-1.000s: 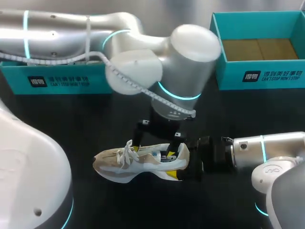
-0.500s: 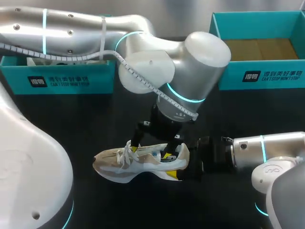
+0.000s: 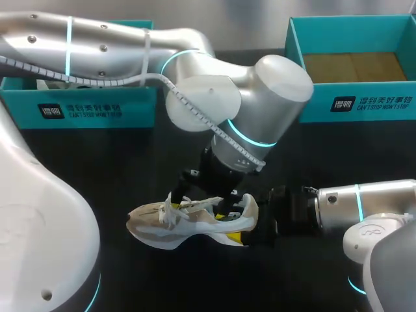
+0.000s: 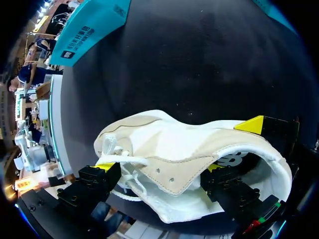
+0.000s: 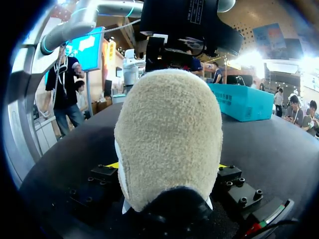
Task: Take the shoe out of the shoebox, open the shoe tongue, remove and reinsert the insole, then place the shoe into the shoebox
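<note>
Right gripper (image 5: 167,167): pinching the shoe (image 5: 169,129) by its heel, on the table (image 3: 130,162).
Left gripper (image 4: 159,168): spread, straddling the laces (image 4: 124,167).
We judge removal done; opening, insole work and return are pending.
Shoebox (image 3: 364,104): beyond both grippers, empty.

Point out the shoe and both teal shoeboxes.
shoe (image 3: 195,224): head view, on its white side panel.
right shoebox (image 3: 313,107): head view, on its front wall.
left shoebox (image 3: 140,112): head view, on its front wall.
</note>
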You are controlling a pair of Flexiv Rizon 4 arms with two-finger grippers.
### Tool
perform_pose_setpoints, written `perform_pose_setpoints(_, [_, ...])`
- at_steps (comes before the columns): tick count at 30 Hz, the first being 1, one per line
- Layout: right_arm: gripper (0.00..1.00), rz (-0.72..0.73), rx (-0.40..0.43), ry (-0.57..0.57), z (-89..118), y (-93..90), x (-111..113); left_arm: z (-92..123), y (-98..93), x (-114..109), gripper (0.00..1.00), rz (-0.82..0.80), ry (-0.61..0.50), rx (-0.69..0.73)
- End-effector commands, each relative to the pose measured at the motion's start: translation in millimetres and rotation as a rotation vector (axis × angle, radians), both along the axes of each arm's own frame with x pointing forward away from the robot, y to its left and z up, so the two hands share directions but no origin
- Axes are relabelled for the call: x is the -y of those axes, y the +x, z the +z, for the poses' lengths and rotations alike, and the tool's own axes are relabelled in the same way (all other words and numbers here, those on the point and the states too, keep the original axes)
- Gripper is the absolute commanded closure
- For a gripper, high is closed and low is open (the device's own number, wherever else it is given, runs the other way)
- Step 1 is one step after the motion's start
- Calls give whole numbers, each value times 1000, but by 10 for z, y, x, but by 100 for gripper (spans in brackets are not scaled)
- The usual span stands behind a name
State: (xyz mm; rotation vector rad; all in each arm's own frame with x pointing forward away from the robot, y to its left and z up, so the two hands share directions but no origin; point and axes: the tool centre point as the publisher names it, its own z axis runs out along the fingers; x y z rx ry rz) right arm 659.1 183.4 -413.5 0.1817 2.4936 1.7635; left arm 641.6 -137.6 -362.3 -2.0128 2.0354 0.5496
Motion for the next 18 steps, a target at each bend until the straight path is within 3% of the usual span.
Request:
perform_pose_setpoints(1, [100,0,-2,-5,-15,5,-17,66,-21,-28,0,6,10,9])
perform_pose_setpoints(7, [100,0,-2,-5,-15,5,-17,170,-61,-84,0,-7,-1,12])
perform_pose_setpoints(14, [100,0,-2,-5,-15,5,-17,175,-103,-13,26,-28,1,17])
perform_pose_setpoints(17, [100,0,-2,-5,-15,5,-17,164,-106,12,49,-33,10,23])
perform_pose_setpoints(18, [100,0,-2,-5,-15,5,-17,166,-105,14,51,-33,11,25])
